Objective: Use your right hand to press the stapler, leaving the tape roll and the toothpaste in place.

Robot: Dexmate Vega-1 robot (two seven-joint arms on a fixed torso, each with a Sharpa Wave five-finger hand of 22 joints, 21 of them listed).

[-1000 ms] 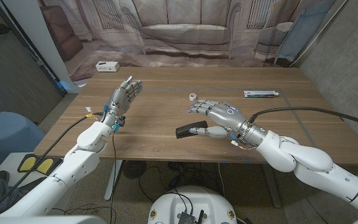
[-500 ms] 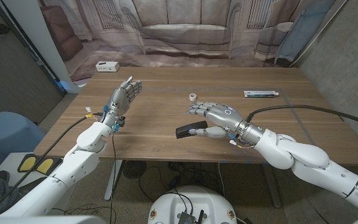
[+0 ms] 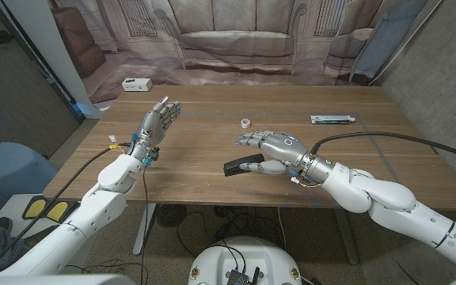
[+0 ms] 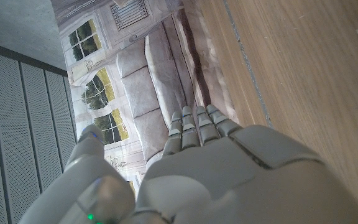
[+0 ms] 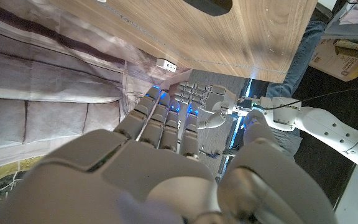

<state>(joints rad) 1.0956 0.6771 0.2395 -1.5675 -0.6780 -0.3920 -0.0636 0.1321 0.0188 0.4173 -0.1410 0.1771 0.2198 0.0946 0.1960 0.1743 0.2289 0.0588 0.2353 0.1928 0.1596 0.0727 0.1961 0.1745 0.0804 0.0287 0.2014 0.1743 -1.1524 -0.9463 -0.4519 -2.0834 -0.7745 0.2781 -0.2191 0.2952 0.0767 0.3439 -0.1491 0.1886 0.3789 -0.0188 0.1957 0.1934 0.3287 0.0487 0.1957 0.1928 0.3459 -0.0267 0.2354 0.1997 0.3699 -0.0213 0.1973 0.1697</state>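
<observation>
A black stapler (image 3: 237,167) lies near the table's front edge, its dark end also in the right wrist view (image 5: 210,5). My right hand (image 3: 272,149) hovers over the stapler's right end with fingers spread. Its thumb reaches down to that end; I cannot tell whether it touches. A small white tape roll (image 3: 245,123) sits just beyond the hand. The toothpaste tube (image 3: 332,119) lies at the far right of the table. My left hand (image 3: 156,123) is raised over the table's left side, fingers straight and apart, holding nothing.
A white box (image 3: 136,84) lies on the table's far left corner, in front of a printed sofa backdrop. The wooden table (image 3: 196,150) has bare room between the two hands. A cable runs along my right forearm (image 3: 370,141).
My right hand has edged slightly left over the stapler's end. The left hand, tape roll and toothpaste have stayed where they were.
</observation>
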